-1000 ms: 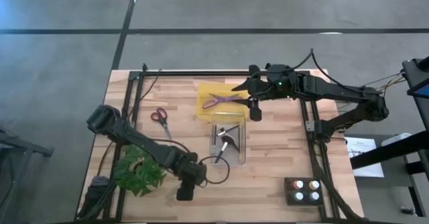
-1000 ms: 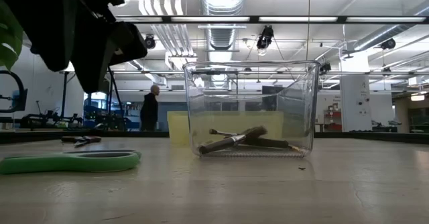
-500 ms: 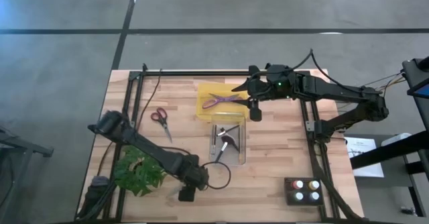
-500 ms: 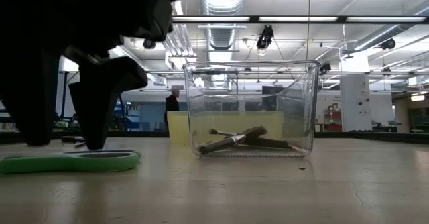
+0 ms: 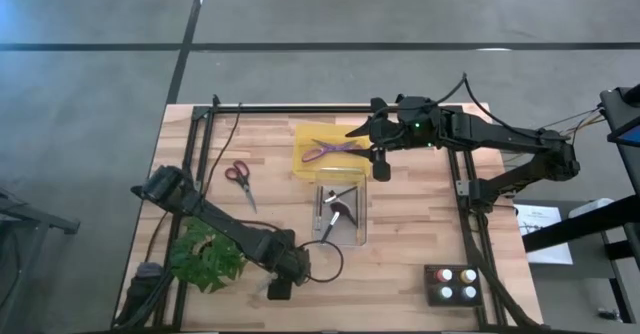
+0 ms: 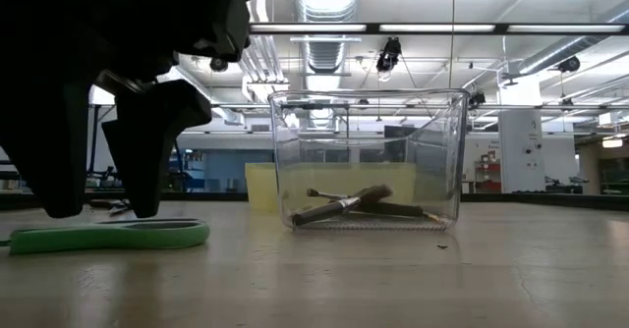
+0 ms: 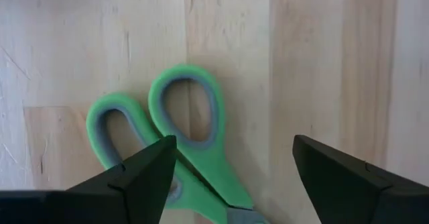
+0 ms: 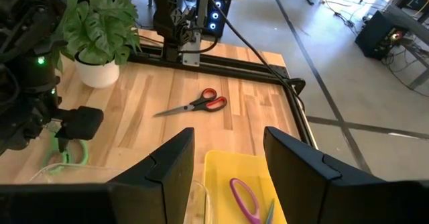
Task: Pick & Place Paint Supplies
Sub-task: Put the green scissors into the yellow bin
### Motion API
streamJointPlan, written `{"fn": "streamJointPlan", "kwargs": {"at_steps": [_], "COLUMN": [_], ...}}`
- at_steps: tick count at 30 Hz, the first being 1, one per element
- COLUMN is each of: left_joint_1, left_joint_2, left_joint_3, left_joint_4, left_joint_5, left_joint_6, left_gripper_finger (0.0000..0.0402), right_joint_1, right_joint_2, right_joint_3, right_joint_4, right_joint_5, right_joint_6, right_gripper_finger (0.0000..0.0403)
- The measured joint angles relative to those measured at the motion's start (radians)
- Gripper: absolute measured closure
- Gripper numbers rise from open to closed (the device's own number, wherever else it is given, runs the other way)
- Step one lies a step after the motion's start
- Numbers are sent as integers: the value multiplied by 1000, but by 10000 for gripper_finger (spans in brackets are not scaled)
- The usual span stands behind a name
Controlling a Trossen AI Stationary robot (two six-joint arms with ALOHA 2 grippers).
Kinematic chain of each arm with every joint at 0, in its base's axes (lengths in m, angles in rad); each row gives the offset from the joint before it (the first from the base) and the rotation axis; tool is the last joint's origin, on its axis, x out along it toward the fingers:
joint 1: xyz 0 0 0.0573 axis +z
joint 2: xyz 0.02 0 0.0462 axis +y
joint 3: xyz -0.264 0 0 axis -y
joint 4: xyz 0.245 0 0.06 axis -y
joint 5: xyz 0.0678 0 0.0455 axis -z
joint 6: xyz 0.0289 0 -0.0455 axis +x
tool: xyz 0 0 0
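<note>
Since a second ago the left arm has come down toward the table's near edge and its fingers have spread apart.

High view: the left gripper (image 5: 279, 288) hangs at the near edge beside the plant (image 5: 205, 258). The right gripper (image 5: 358, 130) waits above the yellow tray (image 5: 303, 161), where the purple scissors (image 5: 331, 150) lie; the red-handled scissors (image 5: 238, 177) lie apart on the wood.

Low view: the spread dark fingers (image 6: 142, 141) stand just over the green scissors (image 6: 108, 235); brushes (image 6: 342, 206) lie in the clear bin (image 6: 366, 159).

Left wrist view: the green handles lie mostly toward the left finger, not between the open fingers, though a grasp looks imminent.

Right wrist view: its fingers (image 8: 164, 163) stand apart, holding nothing.
</note>
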Motion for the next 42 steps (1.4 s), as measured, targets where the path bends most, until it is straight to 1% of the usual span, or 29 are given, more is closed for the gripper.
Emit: {"fn": "streamJointPlan", "kwargs": {"at_steps": [8, 13, 17, 24, 28, 32, 38, 42], "left_joint_1": [1, 0, 0, 0, -1, -1, -10, -15], "left_joint_2": [0, 0, 0, -6, -6, -6, -6, -8], "left_joint_3": [-2, -6, -37, -104, -113, -114, -127, -144], "left_joint_4": [-31, -29, -2, 118, 131, 130, 144, 158], "left_joint_5": [-69, -88, -94, -102, -140, -156, -165, -160], "left_joint_6": [-42, -56, -88, -167, -229, -242, -243, -264], "left_gripper_finger": [91, 91, 91, 91, 95, 125, 199, 217], "right_joint_1": [0, 0, 0, 0, 0, 0, 0, 0], "right_joint_2": [0, 0, 0, 0, 0, 0, 0, 0], "right_joint_3": [-8, -11, -11, -13, -13, -13, -13, -13], "right_joint_4": [-1, 0, -1, -2, -1, -1, -1, -8], "right_joint_5": [0, 0, 0, 0, 0, 0, 0, 0], "right_joint_6": [0, 3, 4, 6, 7, 7, 7, 8], "right_gripper_finger": [225, 225, 225, 225, 225, 225, 225, 225]}}
